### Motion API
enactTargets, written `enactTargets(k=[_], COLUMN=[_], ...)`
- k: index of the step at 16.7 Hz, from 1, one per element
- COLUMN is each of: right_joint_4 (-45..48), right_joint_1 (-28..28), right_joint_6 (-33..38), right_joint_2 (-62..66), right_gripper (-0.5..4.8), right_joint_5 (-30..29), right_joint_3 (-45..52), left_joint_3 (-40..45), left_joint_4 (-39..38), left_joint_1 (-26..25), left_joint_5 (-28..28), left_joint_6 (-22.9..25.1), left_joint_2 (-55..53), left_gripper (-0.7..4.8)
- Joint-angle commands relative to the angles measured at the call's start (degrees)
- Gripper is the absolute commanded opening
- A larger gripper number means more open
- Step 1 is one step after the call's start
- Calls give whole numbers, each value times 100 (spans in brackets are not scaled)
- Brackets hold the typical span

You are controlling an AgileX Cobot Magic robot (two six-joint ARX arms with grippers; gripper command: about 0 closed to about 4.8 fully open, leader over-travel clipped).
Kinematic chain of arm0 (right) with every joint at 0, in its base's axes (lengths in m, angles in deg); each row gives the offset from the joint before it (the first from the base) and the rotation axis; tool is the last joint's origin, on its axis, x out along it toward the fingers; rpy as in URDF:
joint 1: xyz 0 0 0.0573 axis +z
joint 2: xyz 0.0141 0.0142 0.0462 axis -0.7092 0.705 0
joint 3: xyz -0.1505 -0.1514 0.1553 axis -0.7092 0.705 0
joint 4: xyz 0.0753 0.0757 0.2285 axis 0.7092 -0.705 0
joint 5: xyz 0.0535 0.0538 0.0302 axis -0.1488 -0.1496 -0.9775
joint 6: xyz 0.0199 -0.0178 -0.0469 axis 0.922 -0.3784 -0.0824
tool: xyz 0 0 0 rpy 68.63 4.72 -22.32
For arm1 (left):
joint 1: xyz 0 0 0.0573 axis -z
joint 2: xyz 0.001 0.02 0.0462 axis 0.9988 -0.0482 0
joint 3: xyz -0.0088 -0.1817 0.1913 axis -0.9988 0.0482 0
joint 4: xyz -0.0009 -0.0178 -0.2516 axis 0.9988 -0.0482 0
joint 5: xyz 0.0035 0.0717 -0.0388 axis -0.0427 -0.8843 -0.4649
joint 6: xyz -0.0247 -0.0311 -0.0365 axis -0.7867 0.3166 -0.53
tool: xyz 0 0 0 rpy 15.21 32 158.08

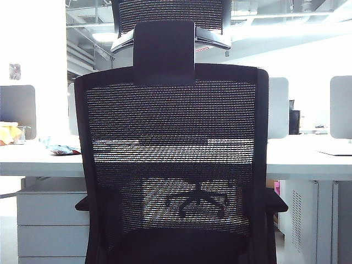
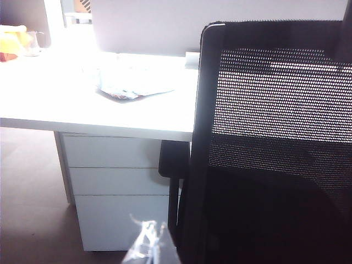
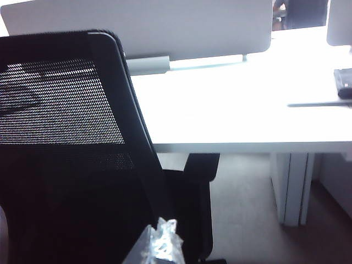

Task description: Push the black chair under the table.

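Two pincers are in view, each only as a pale, blurred tip at the edge of its own wrist picture. The left pincer (image 2: 147,245) sits low beside the left edge of the black chair (image 1: 171,159), near the chair's frame; its fingers are together, and contact with the frame cannot be confirmed. The right pincer (image 3: 162,242) sits low at the right edge of the chair back, equally blurred, its fingers likewise together.

The black chair stands upright, its mesh back facing the exterior camera and filling most of that view, headrest above. It faces the white surface (image 1: 308,159), which runs across behind it; the armrests lie at about the level just below the surface's front edge. How far the seat reaches under the surface cannot be told.

A grey drawer cabinet (image 2: 115,187) stands under the surface to the left of the chair. A crumpled wrapper (image 2: 129,91) lies on the surface above it. A grey divider panel (image 3: 165,27) stands along the far side of the surface.
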Motion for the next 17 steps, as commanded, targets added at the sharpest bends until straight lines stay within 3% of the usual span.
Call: enactTargets(k=[1,4,17], right_joint_4=[-31,-35,-13], right_joint_1=[184,435,481], right_joint_6=[22,17,17], right_joint_2=[-7,-4,-4], right_gripper=[0,0,0], right_joint_5=[334,675,680], right_joint_3=[22,22,22], left_joint_3=[0,0,0], left_joint_4=[74,72,74], left_joint_1=[0,0,0], left_joint_5=[24,24,24], left_joint_6=[-20,-20,-20], left_joint_2=[-4,-4,-4], left_gripper=[-5,-5,-5])
